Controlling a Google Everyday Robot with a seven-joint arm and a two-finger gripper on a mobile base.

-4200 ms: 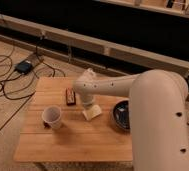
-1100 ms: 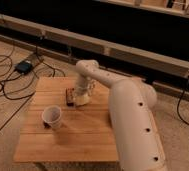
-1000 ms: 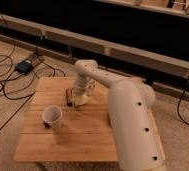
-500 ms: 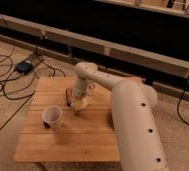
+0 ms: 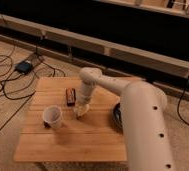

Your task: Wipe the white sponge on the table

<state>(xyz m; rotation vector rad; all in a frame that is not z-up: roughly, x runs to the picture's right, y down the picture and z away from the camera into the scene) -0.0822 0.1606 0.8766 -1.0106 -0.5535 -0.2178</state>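
The white sponge (image 5: 81, 109), a small cream block, is pressed on the light wooden table (image 5: 63, 142) near its middle. My gripper (image 5: 80, 106) points down at a slant onto the sponge and is shut on it. The arm reaches in from the lower right over the table's right side. The sponge lies just right of the white cup (image 5: 52, 117) and in front of the dark brown bar (image 5: 70, 96).
A dark bowl (image 5: 116, 116) sits at the table's right edge, mostly hidden behind my arm. Black cables (image 5: 3, 87) and a small blue-grey box (image 5: 24, 66) lie on the floor to the left. A dark wall base with a rail runs behind the table.
The gripper has slid with the sponge from beside the dark bar toward the table's front, ending closer to the cup.
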